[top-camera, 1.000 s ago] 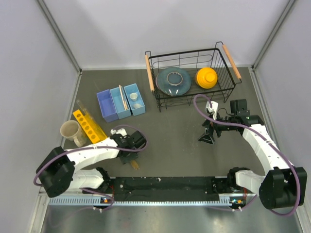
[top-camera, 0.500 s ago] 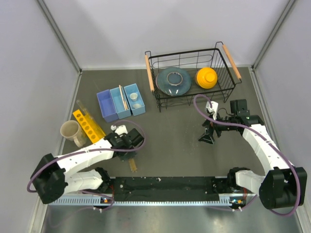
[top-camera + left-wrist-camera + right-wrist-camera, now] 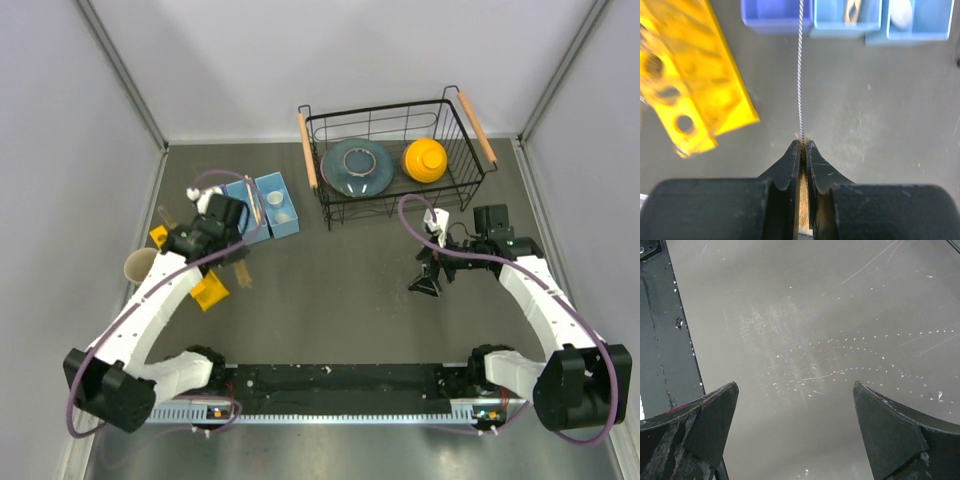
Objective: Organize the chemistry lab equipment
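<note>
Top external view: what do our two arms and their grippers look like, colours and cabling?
The left arm and right arm have white link shells, black joints and bases. A purple cable loops along each. The left gripper and right gripper have matte black, wedge-shaped fingers, slightly scuffed.

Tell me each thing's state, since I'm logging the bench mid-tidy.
Left gripper: shut on the thin wire brush with amber bristles, at its bristle end.
Right gripper: open, empty.
Middle light-blue rectangular bin: holds a tan wooden stick.
Rightmost light-blue rectangular bin: holds a small white round dish.
Black wire basket: holds a blue-grey plate and a yellow bowl, upside down.
Beige cup: upright.
</note>
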You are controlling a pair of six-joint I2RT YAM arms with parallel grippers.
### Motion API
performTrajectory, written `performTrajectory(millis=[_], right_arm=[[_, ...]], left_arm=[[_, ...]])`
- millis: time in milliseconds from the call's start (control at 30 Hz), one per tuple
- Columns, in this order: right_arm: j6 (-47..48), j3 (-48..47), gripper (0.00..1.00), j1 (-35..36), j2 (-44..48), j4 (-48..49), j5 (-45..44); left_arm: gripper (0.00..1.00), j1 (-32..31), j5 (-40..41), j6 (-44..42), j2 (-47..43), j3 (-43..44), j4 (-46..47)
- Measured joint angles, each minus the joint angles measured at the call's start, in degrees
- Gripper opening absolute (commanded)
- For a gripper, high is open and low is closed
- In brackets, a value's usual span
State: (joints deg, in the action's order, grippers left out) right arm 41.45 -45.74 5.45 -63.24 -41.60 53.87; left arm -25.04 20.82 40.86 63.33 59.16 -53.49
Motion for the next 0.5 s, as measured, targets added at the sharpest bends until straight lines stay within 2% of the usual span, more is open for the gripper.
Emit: performTrajectory(millis=[100,200,367,500], right_arm=[[0.0,0.0,0.99,0.0,0.1,0.0,0.0],[0.0,0.0,0.99,0.0,0.2,0.0,0.1],[0.0,0.0,0.99,0.0,0.5,0.0,0.3],[0.0,0.0,0.99,0.0,0.5,0.0,0.3]], left_arm=[[0.04,8.1,-1.5,-6.8,4.3,6.4,1.2],[0.04,13.2,-2.7,-11.9,11.7,12.9,4.0],[0.05,18.2,-4.3,-18.2,24.5,21.0,7.6],[0.06,20.8,-4.4,-21.0,30.6,25.0,9.0]])
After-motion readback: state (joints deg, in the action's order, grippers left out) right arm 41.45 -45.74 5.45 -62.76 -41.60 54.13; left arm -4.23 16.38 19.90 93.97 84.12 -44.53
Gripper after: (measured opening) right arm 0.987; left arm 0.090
